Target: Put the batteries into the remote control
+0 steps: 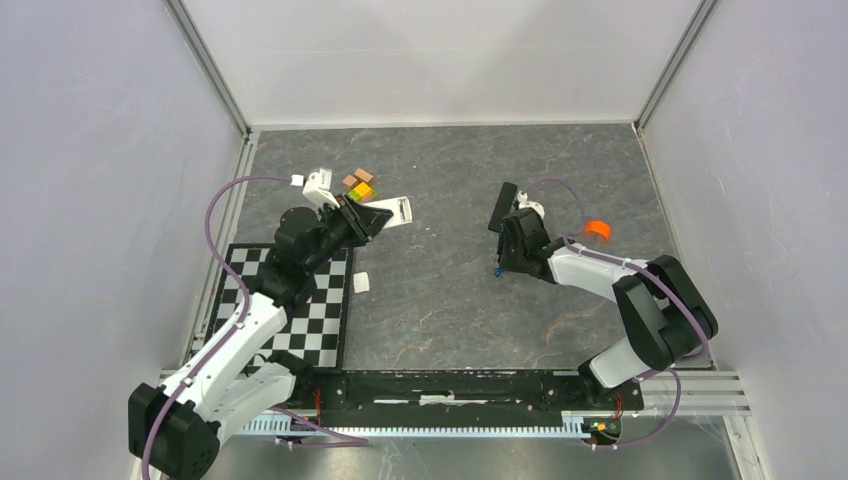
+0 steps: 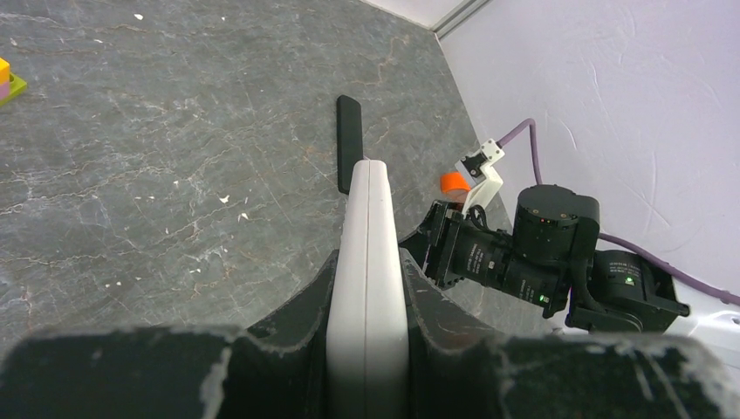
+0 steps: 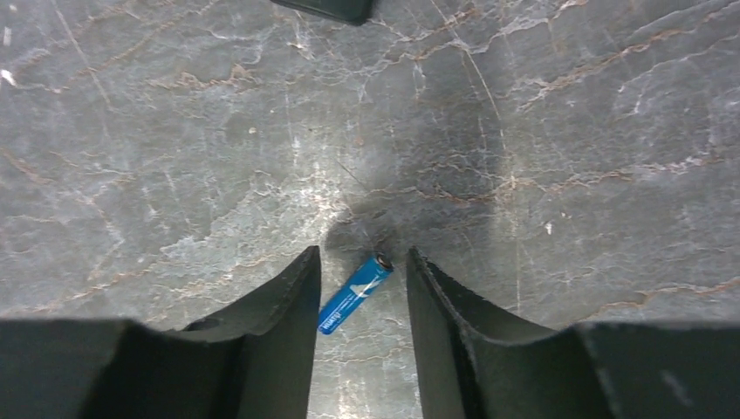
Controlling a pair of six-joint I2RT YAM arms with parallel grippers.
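Note:
My left gripper (image 2: 368,266) is shut on the white remote control (image 2: 367,229), held edge-on above the table; in the top view the remote (image 1: 396,209) sticks out of that gripper (image 1: 372,219) to the right. A bright blue battery (image 3: 354,293) lies slantwise on the table between the fingers of my right gripper (image 3: 362,255). Those fingers stand open on either side of it, and its lower end lies close to the left finger (image 3: 292,297). From above, the battery (image 1: 497,270) shows as a blue speck under the right gripper (image 1: 505,262).
A slim black bar (image 1: 503,208) lies just behind the right gripper, with an orange round cap (image 1: 597,230) to its right. Coloured blocks (image 1: 358,183) sit behind the left gripper. A checkerboard mat (image 1: 300,300) lies at the left, a small white piece (image 1: 361,282) beside it.

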